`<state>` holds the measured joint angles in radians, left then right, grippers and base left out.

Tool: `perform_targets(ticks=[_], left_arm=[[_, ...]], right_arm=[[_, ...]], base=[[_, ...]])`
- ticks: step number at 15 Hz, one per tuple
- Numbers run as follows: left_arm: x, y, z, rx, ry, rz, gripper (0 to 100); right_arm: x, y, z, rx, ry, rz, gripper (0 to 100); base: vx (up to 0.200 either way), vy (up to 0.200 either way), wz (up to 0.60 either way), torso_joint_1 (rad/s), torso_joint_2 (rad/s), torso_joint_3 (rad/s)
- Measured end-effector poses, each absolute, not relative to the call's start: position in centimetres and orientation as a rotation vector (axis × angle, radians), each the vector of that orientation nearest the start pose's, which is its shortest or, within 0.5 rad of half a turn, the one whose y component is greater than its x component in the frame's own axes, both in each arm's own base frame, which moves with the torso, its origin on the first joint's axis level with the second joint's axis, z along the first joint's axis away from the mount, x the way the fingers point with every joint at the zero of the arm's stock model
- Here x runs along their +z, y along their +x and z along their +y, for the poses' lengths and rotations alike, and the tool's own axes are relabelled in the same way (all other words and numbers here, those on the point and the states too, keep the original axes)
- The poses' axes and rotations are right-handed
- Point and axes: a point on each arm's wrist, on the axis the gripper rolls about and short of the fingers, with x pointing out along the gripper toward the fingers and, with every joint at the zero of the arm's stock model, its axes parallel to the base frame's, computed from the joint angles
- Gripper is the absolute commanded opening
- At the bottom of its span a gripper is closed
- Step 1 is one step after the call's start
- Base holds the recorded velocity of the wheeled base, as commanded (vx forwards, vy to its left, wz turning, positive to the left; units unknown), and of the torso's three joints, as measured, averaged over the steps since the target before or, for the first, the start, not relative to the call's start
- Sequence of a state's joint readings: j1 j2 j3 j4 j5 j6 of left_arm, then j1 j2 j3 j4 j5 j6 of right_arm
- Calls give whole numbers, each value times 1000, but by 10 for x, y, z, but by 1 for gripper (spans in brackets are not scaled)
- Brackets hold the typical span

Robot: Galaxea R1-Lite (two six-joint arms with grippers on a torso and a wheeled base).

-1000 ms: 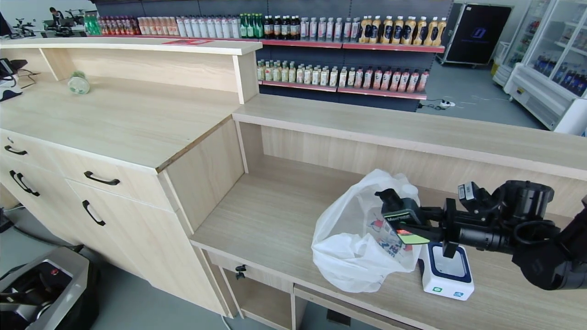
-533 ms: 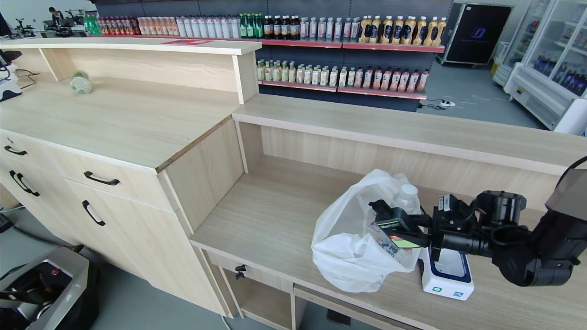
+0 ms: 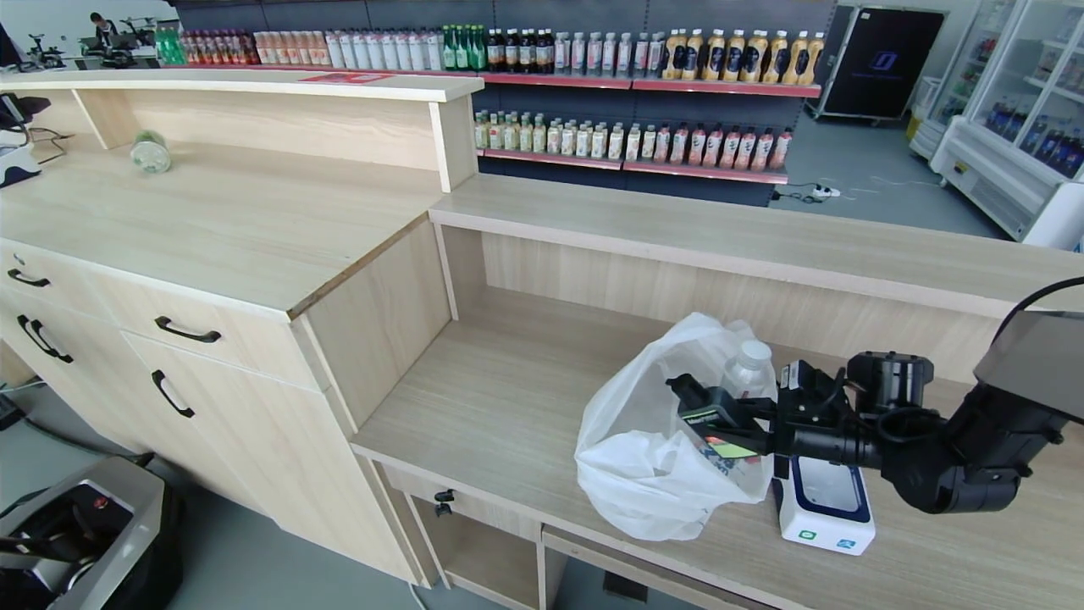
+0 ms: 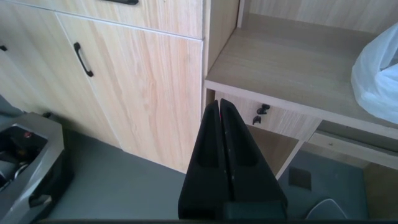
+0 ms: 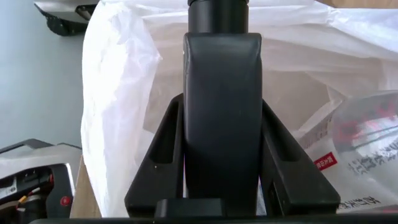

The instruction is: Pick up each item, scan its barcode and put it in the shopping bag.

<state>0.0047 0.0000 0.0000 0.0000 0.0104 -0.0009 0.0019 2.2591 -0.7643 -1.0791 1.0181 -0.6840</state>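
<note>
Over the last second I eased the right pincer [image 3: 728, 422] further across and a little lower, from the side of the scanner [image 3: 823, 507] that sat just beside the shopping bag [image 3: 635, 457]. It stayed clamped on the dark bottle [image 5: 222, 93], whose top pointed into the bag's mouth, near a clear bottle [image 3: 749, 366] already inside. I judged only the drop remained. The left pincer [image 4: 221, 143], fingers pressed together and empty, hung well apart from the bag.
</note>
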Motion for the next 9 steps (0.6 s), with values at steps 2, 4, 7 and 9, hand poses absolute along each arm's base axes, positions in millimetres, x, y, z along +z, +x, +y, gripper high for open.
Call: perform_targets(ticks=[2, 4, 7, 9], left_arm=[[75, -23, 0, 14, -1, 0, 0], [75, -23, 0, 14, -1, 0, 0], [75, -23, 0, 15, -1, 0, 0], [75, -23, 0, 15, -1, 0, 0]], right_arm=[[23, 368, 27, 1084, -438, 11, 0], [17, 371, 33, 1098, -440, 15, 0], [10, 374, 36, 1097, -437, 33, 0], [3, 377, 37, 1101, -434, 41, 0]], base=[[0, 0, 0, 0, 0, 0], [0, 0, 0, 0, 0, 0], [0, 0, 0, 0, 0, 0], [0, 0, 0, 0, 0, 0]])
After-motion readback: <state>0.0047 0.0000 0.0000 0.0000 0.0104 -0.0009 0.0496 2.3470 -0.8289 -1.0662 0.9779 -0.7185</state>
